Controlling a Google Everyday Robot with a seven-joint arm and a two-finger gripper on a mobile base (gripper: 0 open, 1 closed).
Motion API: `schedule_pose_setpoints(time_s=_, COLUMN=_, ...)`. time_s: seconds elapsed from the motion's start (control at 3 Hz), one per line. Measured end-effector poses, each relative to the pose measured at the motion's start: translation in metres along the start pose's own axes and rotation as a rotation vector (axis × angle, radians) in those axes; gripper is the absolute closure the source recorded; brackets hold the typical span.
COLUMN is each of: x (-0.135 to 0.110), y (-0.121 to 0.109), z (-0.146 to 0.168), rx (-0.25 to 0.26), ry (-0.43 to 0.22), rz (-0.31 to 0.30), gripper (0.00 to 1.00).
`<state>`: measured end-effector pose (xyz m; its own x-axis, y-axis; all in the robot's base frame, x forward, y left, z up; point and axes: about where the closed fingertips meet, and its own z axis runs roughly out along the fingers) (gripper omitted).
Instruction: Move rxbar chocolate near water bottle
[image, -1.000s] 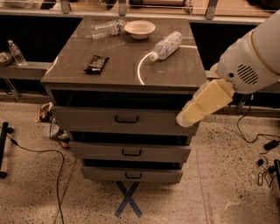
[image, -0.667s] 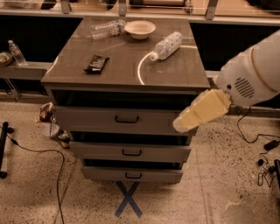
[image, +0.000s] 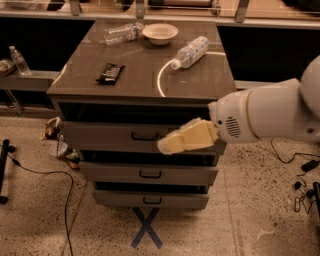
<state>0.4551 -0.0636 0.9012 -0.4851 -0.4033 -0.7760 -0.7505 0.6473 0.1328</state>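
Observation:
The rxbar chocolate (image: 110, 73), a flat black bar, lies on the left part of the cabinet top (image: 135, 80). The water bottle (image: 121, 34), clear and crinkled, lies on its side at the back, just left of a white bowl (image: 160, 33). My gripper (image: 170, 144) points left in front of the cabinet, higher than its top and to the right of the bar. It is apart from both things.
A smoother bottle with a white cap (image: 190, 51) lies right of the bowl. A small upright bottle (image: 18, 61) stands on a ledge at far left. The cabinet has three drawers (image: 145, 174). Cables (image: 60, 190) and a blue floor cross (image: 146, 227) lie on the floor.
My arm has swung left and a little lower across the cabinet front, and the gripper now points left in front of the cabinet. The things on the top have not moved.

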Motion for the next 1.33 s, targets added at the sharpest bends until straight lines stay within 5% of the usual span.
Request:
schedule_pose_setpoints(time_s=0.33, x=-0.018, y=0.018, z=0.036, rx=0.0, ry=-0.109, rz=-0.001, gripper=0.0)
schedule_pose_setpoints(time_s=0.67, x=-0.031, y=0.032, z=0.071, rx=0.058, ry=-0.146, rz=-0.031, gripper=0.0)
schedule_pose_setpoints(time_s=1.0, x=-0.032, y=0.027, z=0.084, rx=0.2, ry=-0.137, rz=-0.097, gripper=0.0)
schedule_pose_setpoints(time_s=1.33, x=-0.044, y=0.016, z=0.092, rx=0.263, ry=-0.184, rz=-0.115, gripper=0.0)
